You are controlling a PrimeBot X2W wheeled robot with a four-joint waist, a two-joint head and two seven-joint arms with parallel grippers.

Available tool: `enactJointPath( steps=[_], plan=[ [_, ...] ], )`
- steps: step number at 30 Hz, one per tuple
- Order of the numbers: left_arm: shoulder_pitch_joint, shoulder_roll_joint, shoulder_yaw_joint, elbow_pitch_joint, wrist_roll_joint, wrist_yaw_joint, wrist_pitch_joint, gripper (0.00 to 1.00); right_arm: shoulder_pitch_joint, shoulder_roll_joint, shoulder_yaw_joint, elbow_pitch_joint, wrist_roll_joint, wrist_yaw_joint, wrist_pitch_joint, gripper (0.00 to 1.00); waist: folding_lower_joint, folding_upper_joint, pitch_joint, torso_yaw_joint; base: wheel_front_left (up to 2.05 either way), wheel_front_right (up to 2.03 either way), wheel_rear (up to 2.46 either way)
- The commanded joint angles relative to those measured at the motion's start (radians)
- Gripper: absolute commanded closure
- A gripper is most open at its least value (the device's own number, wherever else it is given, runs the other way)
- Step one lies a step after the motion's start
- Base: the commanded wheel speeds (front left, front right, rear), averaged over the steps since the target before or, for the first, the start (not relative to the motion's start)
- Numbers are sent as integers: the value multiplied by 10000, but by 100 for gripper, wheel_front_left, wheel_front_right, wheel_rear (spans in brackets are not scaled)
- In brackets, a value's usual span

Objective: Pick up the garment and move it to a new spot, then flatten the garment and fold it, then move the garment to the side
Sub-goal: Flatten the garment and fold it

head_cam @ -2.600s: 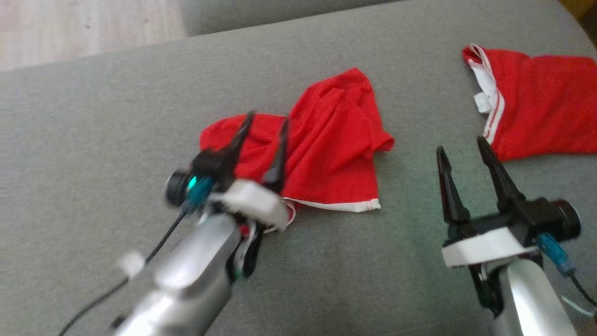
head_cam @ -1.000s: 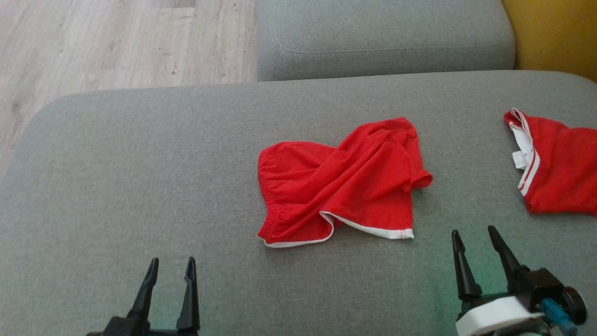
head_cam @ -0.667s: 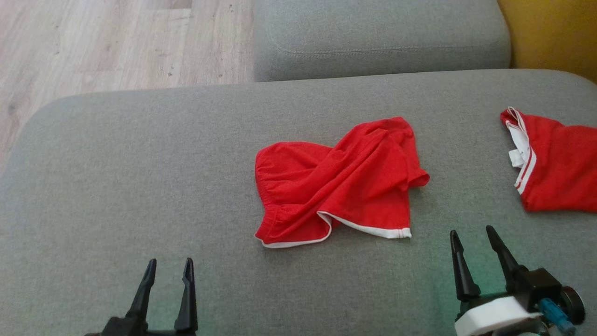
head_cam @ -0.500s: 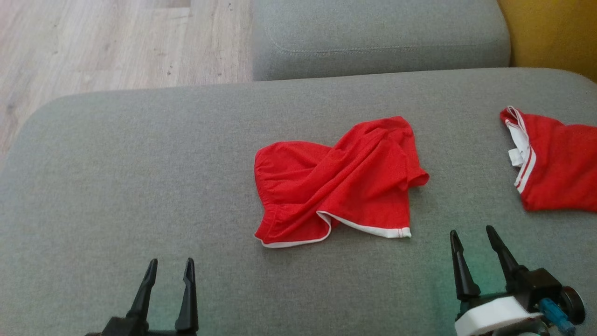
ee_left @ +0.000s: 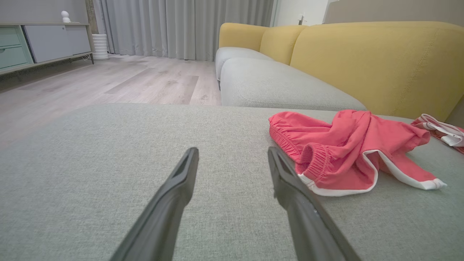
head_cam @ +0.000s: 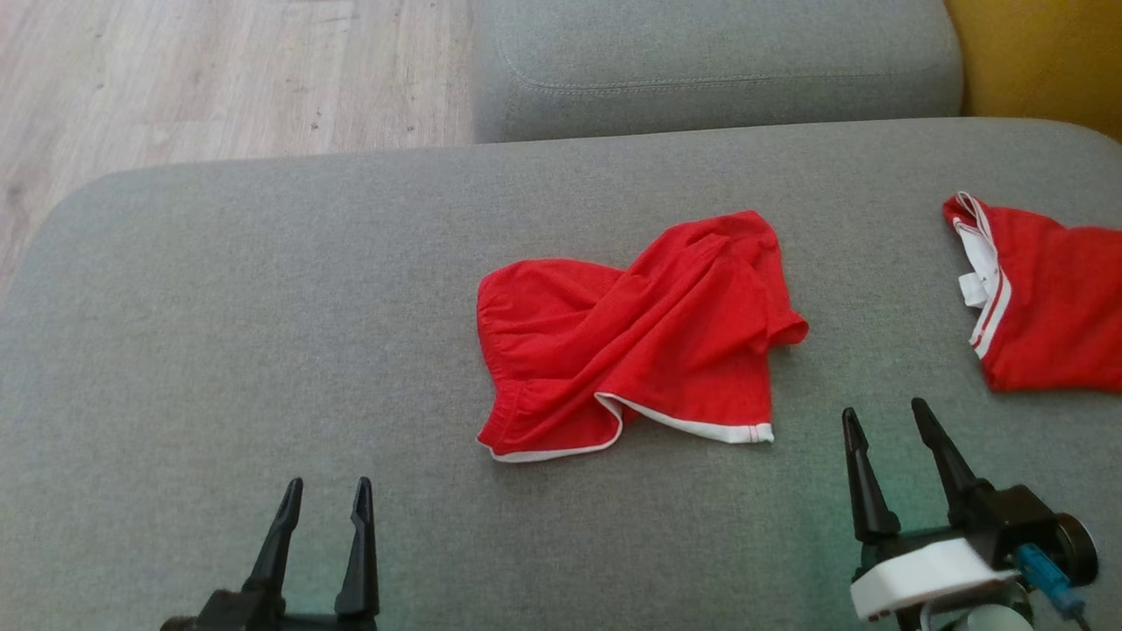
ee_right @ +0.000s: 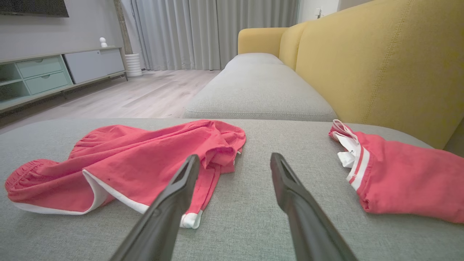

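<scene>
The garment (head_cam: 631, 337) is a pair of red shorts with white hem trim, lying crumpled in the middle of the grey sofa cushion (head_cam: 219, 333); it also shows as the garment (ee_left: 344, 152) and the garment (ee_right: 119, 163) in the wrist views. My left gripper (head_cam: 327, 485) is open at the lower left, well short of the cloth, with nothing between its fingers. My right gripper (head_cam: 884, 410) stands open at the lower right, just right of the garment's white hem corner, also holding nothing.
A second red garment with white stripes (head_cam: 1047, 298) lies at the cushion's right edge. Another grey cushion (head_cam: 710, 61) sits beyond, with a yellow sofa back (ee_right: 380, 61) to the right. Wooden floor (head_cam: 175, 79) lies past the cushion's far left edge.
Since 2.6 s ago my left gripper has drawn back off the garment and the head camera has risen. Over the last second the view only drifted slightly; the garment lies still.
</scene>
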State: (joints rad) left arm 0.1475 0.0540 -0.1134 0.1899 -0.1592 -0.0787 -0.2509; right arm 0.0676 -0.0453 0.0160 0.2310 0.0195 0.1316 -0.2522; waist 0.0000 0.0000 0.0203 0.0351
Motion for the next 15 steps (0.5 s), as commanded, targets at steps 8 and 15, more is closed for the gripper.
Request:
enactJointPath(
  steps=[8,15],
  plan=[
    [-534,-37,76,-337,58,-24,-109,0,-466,-49,432,-364,254,-9,-95,0,0,0,91,-101,0,0,0],
    [-1331,-37,-729,428,205,-354,-109,0,-1296,-49,1169,405,1198,-9,511,0,0,0,795,-261,0,0,0]
  ],
)
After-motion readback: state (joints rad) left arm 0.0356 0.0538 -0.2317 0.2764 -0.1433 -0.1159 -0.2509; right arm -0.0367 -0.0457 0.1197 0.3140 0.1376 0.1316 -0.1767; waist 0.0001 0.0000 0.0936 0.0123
